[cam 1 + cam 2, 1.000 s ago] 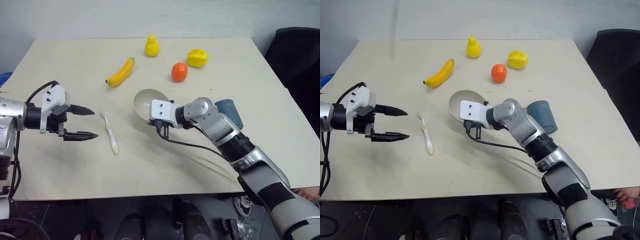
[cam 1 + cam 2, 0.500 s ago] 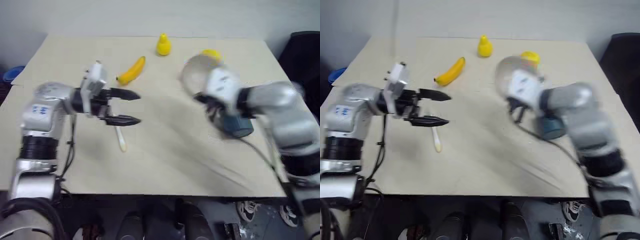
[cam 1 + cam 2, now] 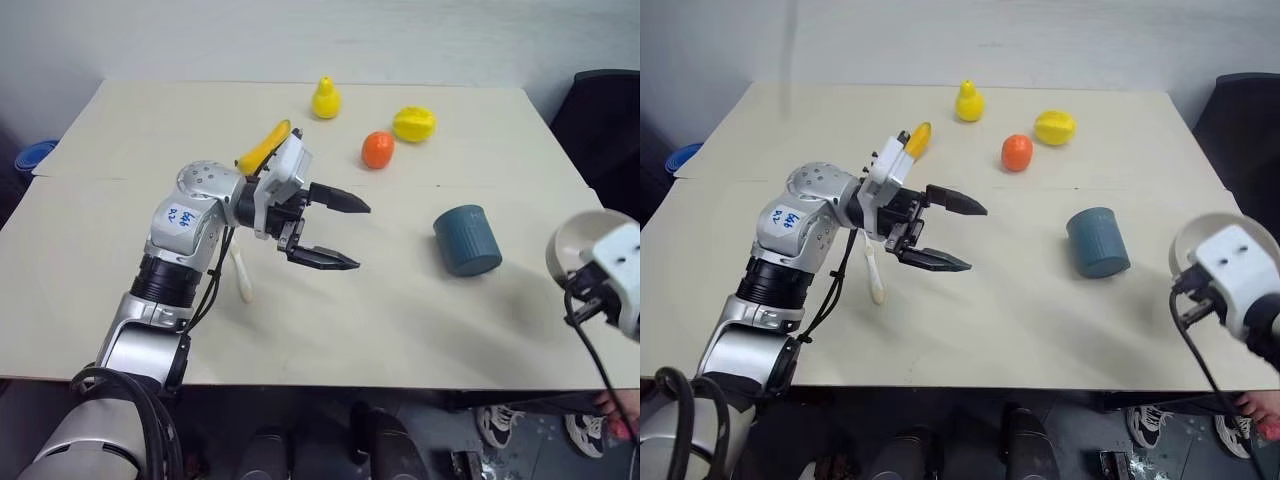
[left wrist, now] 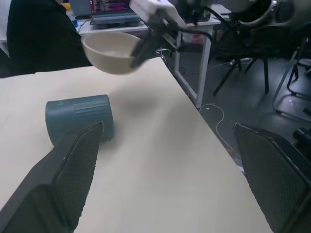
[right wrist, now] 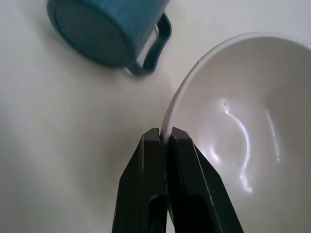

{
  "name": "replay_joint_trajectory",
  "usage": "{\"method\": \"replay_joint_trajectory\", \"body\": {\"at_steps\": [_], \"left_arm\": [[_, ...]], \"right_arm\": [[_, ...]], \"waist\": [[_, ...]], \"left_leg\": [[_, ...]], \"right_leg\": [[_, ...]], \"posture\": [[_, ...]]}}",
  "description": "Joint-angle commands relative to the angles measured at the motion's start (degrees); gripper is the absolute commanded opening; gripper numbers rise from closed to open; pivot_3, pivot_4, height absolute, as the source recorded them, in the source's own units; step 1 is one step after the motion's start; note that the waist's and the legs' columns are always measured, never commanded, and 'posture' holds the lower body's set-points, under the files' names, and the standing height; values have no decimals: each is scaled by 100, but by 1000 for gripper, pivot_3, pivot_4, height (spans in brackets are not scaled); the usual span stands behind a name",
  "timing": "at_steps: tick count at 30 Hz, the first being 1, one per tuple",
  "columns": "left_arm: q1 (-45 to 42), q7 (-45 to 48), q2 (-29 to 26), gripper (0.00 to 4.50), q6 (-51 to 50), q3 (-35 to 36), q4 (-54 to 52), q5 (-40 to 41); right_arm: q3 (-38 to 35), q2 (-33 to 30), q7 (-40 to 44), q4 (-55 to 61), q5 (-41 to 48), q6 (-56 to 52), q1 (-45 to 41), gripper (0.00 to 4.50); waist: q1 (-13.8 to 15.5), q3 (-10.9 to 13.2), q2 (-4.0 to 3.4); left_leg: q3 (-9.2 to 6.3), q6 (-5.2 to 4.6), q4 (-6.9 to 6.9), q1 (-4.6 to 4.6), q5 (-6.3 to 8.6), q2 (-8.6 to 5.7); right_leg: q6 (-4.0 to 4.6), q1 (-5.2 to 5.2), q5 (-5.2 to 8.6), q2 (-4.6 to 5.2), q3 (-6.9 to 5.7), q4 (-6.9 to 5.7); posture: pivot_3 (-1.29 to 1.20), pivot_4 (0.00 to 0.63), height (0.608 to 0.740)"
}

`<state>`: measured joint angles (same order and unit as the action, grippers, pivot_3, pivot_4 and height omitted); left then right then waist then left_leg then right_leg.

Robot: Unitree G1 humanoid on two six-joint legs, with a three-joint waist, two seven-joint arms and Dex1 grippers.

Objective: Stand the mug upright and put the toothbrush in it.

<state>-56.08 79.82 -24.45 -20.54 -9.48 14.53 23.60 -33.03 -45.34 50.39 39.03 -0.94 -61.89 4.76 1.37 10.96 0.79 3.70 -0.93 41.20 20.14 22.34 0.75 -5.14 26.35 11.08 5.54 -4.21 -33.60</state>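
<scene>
Your right gripper (image 5: 164,138), clamped on the bowl (image 5: 238,141) rim, has carried it aside, so the mug (image 3: 467,240) lies exposed, with the toothbrush (image 3: 873,277) under your left wrist.

Dark teal mug (image 3: 467,240), off-white bowl (image 5: 248,121), yellow banana (image 3: 262,147), orange fruit (image 3: 377,150), and a beige table (image 3: 400,310).

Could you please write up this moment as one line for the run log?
mug: on its side, untouched | toothbrush: flat on table | left gripper: open, empty | right gripper: shut on bowl rim
</scene>
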Motion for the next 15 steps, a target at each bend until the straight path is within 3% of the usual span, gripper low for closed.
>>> {"method": "replay_joint_trajectory", "body": {"at_steps": [1, 2, 5, 13, 14, 15], "left_arm": [[-140, -29, 42, 4500, 87, 53, -37, -21], [-137, -33, 44, 4500, 94, 50, -51, -32], [-137, -74, 39, 4500, 49, 67, -133, -26], [-59, -140, -116, 4500, -80, 141, -312, 20], [-44, -146, -130, 4500, -89, 140, -334, 28], [-30, -154, -142, 4500, -98, 139, -357, 35]], "right_arm": [[-238, 222, -494, -113, -92, 502, 336, 23], [-269, 308, -585, -229, -66, 627, 390, 23], [-378, 453, -839, -627, 50, 893, 436, 788], [-781, -47, -694, -659, 655, 596, 83, 3580], [-853, -181, -645, -637, 777, 442, -58, 3877], [-928, -328, -601, -638, 918, 252, -241, 3877]], "waist": [[-1, -1, -6], [-1, -1, -7], [-2, -1, -7], [-5, -1, -7], [-6, -1, -7], [-5, -1, -7]], "left_leg": [[2, 6, 1, -3, -4, -3], [3, 11, 1, -3, -7, -4], [10, 12, 1, -3, -7, -7], [7, 6, 2, -3, -4, -6], [6, 6, 1, -3, -4, -7], [4, 3, 1, -3, -3, -6]], "right_leg": [[0, 6, 0, 1, 1, -1], [-1, 9, -1, 1, 4, -1], [-2, 7, -1, 1, 6, 3], [-3, 6, -2, 0, 10, 4], [-4, 6, -2, 0, 15, 4], [-4, 6, -2, 0, 17, 4]], "posture": [[0, 150, 740], [0, 150, 740], [0, 150, 740], [0, 150, 740], [0, 150, 740], [0, 150, 740]]}}
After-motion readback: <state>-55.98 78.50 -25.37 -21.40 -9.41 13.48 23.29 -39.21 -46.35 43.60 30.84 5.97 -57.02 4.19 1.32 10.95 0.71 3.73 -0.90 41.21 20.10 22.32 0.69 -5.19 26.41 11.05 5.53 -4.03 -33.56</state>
